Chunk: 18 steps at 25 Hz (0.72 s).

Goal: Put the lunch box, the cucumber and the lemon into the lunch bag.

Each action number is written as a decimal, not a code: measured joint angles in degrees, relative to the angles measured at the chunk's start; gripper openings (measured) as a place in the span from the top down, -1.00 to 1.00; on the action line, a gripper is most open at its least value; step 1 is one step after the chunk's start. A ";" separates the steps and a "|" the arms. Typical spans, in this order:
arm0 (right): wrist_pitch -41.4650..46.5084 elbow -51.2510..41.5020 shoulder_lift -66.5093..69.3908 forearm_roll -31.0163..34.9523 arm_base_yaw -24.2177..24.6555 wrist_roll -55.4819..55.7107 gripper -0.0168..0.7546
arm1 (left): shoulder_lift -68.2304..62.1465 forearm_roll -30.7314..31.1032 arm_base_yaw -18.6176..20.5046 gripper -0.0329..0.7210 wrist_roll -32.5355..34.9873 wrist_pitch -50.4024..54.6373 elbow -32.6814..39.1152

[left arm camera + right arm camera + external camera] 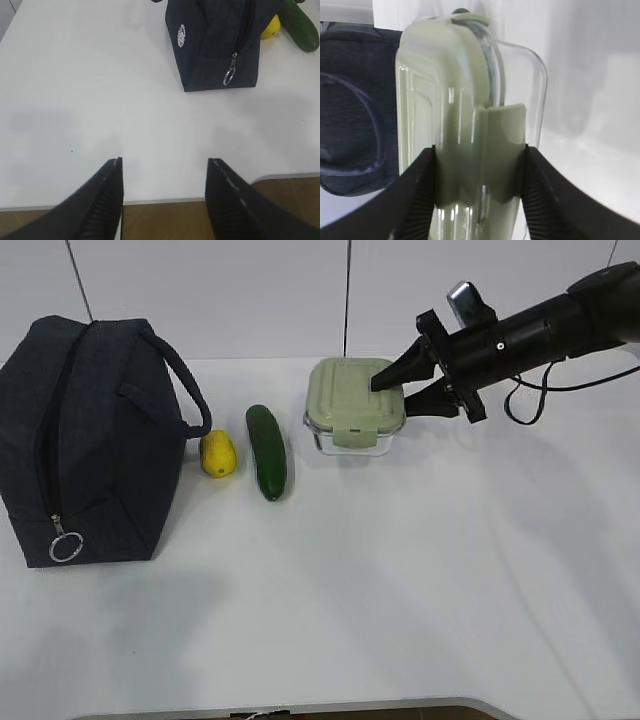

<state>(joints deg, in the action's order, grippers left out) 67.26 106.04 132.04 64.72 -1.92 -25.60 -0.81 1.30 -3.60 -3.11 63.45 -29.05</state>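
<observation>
**Right gripper clamps the box; bag, lemon and cucumber sit to its left**

Exterior view: The bag (pixel 85 440) stands at the left of the white table (pixel 400 590), zipper closed, its ring pull (pixel 66 545) hanging low on the near end. The lemon (pixel 218 453) lies just beside the bag's right side, under a loop handle (pixel 185 390). The cucumber (pixel 267 451) lies near the lemon, apart from it, lengthwise toward the camera. The box (pixel 355 405) sits right of the cucumber, green lid up. The right gripper (pixel 400 385) reaches in from the right, one finger over the lid's edge, the other low at the box's side.

Left wrist view: The left gripper (pixel 165 197) hangs above the table's near edge with its jaws apart and nothing between them. Ahead stands the bag (pixel 210 45); past it the lemon (pixel 271 28) and cucumber (pixel 301 27) show at the top right.

Right wrist view: The right gripper (pixel 480 195) is clamped on the box (pixel 470 125), both pads pressed on the lid's latch tab. Whether the box rests on the table or is lifted is hard to tell here. The bag (pixel 355 130) fills the left background.
</observation>
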 joint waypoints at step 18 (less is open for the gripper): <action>0.64 -0.08 -6.68 5.33 -3.50 1.96 -0.02 | -27.96 -10.21 0.00 0.08 0.00 -14.19 -9.48</action>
<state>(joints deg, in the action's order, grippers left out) 67.89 105.96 125.37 70.06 -5.42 -23.64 -28.77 -8.90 -3.60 -3.11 49.26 -38.53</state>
